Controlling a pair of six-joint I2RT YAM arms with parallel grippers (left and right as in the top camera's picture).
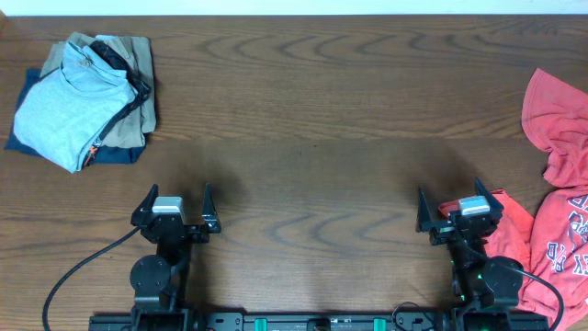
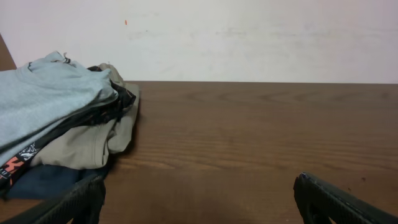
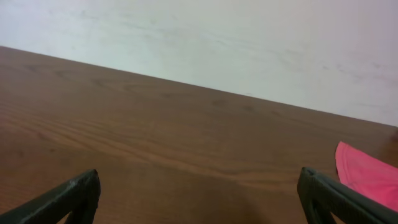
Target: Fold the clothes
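Roughly near-to-far, coral-red T-shirt (image 1: 555, 119) at right edge of table (image 1: 322, 110)

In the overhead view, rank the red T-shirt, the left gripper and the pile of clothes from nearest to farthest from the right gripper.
From the right gripper:
1. red T-shirt: right beside it, on its right side.
2. left gripper: level with it, well off to the left.
3. pile of clothes: far left corner, beyond the left gripper.
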